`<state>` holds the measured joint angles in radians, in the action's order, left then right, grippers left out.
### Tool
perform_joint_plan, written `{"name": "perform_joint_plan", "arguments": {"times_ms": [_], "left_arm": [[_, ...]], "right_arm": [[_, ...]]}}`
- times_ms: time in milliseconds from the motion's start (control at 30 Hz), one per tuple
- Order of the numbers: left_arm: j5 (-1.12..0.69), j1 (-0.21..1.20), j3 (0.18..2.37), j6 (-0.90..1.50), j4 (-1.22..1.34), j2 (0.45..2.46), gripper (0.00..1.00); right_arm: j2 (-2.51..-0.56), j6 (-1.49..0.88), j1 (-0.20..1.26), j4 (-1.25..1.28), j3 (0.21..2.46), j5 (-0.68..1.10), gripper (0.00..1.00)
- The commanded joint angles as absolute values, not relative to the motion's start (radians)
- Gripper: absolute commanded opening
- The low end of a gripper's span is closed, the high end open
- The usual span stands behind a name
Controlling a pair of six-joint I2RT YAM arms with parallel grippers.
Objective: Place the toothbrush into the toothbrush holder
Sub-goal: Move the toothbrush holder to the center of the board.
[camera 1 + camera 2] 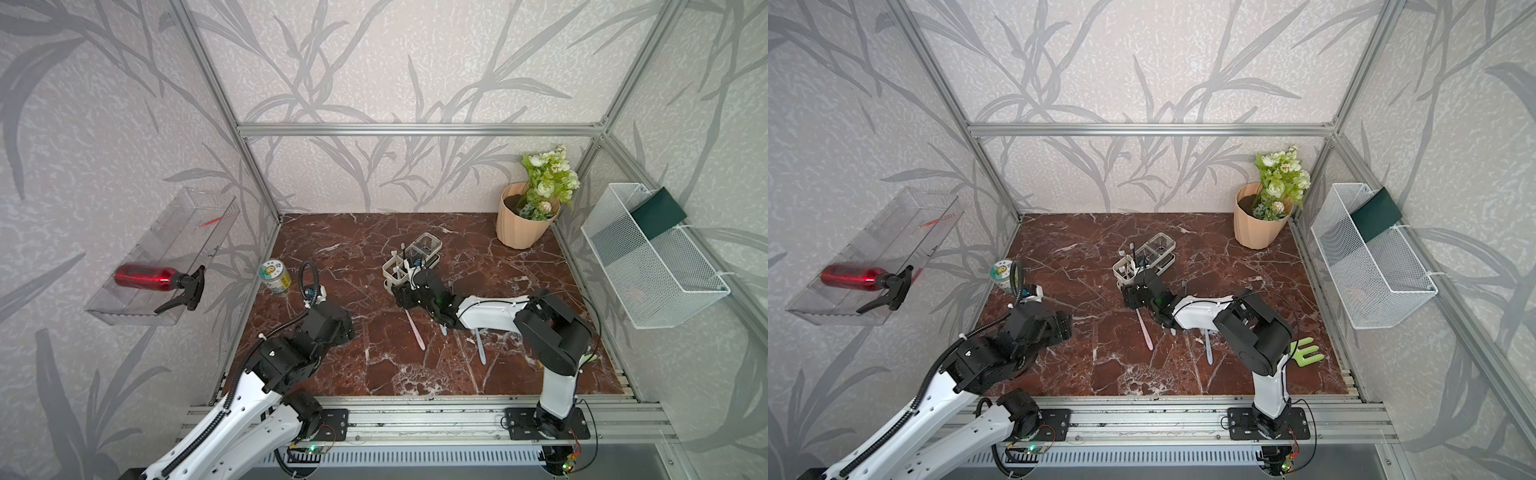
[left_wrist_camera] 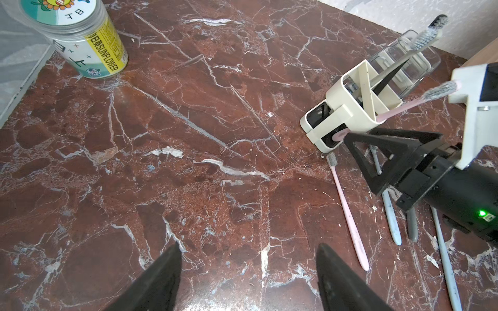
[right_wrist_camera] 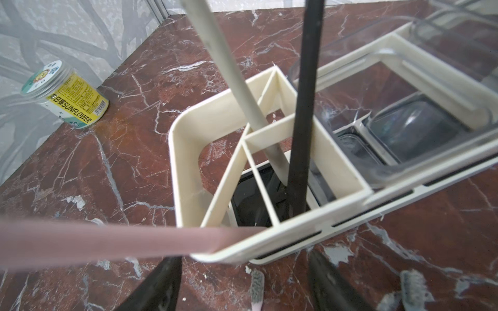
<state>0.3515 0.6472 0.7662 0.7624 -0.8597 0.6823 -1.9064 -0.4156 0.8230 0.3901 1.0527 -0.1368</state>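
Mid marble table (image 1: 340, 245), pink toothbrush (image 2: 398, 107) leans in white slotted end of toothbrush holder (image 2: 336, 97), bristles up; we note grey toothbrush (image 3: 242, 88) and black toothbrush (image 3: 304, 107) in neighbouring slots. Right gripper (image 3: 244, 258) just in front, jaws apart, empty. 2nd pink toothbrush (image 2: 347, 212) lies flat beside holder. Left gripper (image 2: 248, 245) well apart, jaws spread, holding nothing. Sunflower jar (image 2: 89, 45) stands near table's left edge.

Red-brown marble table (image 1: 353, 249) w/ white veins, cream toothbrush holder (image 2: 334, 119), pink toothbrush (image 2: 347, 212), red spray bottle (image 1: 143, 276)
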Motion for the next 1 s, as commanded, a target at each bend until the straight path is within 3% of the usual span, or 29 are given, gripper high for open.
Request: {"name": "perform_joint_plan", "arguments": {"times_ms": [0,967], "left_arm": [[0.396,0.651,0.75,0.77,-0.882,0.681,0.78],[0.416,0.649,0.753,0.762,-0.877,0.699,0.78]], "right_arm": [[-1.944,-0.414,0.811,0.374,1.093,-0.122,0.73],[-2.137,-0.365,0.715,0.294,1.366,-0.051,0.73]]}}
